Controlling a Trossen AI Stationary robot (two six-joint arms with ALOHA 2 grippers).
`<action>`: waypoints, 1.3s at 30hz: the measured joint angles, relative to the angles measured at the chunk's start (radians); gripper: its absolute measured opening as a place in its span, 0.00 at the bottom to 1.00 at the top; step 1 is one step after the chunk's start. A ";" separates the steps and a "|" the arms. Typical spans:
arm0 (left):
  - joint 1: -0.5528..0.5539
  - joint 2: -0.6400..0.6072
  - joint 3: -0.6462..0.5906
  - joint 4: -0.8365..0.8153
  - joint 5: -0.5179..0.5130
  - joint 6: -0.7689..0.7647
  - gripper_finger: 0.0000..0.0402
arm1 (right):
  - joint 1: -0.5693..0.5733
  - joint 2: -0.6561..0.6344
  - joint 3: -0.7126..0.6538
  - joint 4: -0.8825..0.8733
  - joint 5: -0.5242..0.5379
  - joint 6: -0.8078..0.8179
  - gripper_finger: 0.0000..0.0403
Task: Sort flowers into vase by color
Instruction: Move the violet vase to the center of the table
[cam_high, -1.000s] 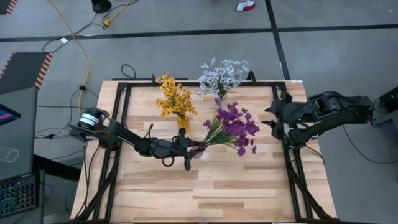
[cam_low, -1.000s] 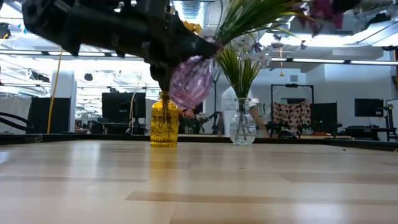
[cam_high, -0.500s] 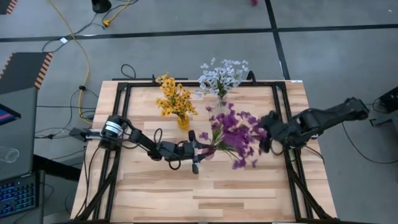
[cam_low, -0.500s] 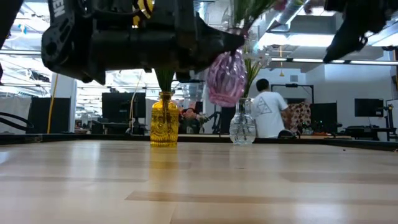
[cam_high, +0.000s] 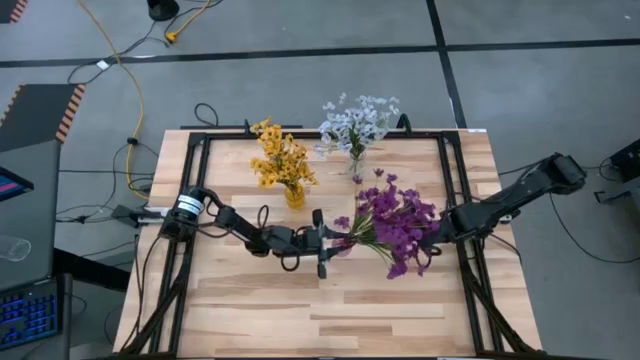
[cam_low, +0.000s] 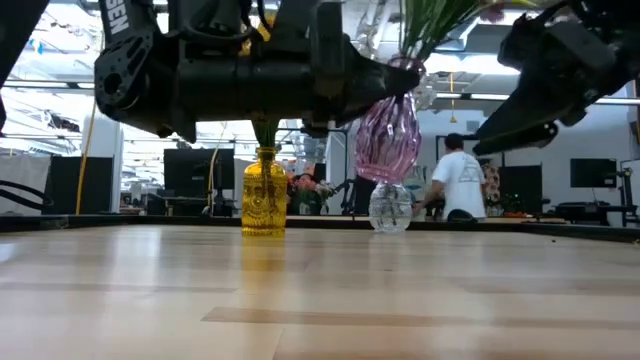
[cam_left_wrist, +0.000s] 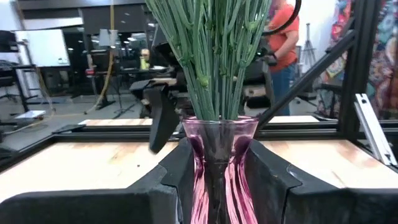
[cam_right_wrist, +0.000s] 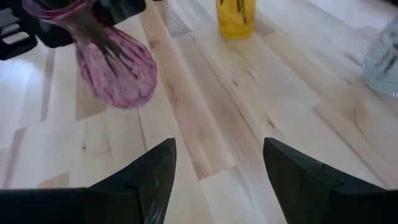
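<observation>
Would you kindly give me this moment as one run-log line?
left end effector: shut on purple vase, held above table | right end effector: open, beside purple flowers | yellow vase, clear vase: standing

We see a grey floor (cam_high: 300, 80) crossed by dark tape lines (cam_high: 250, 55), with a yellow cable (cam_high: 128, 90) trailing over it to the left of the table. A keyboard (cam_high: 25, 315) sits at the near left. Beyond the table's far edge, ceiling lights (cam_low: 60, 40) glow over desks with dark monitors (cam_low: 185, 170), and a person (cam_low: 462, 180) in a white shirt stands at the far right.
</observation>
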 joint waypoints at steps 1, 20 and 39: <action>0.003 0.000 0.007 -0.014 0.015 -0.001 0.25 | 0.000 0.027 -0.005 0.045 0.009 -0.021 0.67; 0.004 -0.001 0.074 -0.259 0.059 0.034 0.25 | 0.000 0.350 -0.010 0.611 -0.016 -0.306 0.67; 0.012 -0.003 0.074 -0.336 0.044 0.067 0.31 | -0.013 0.349 -0.007 0.658 -0.018 -0.232 0.67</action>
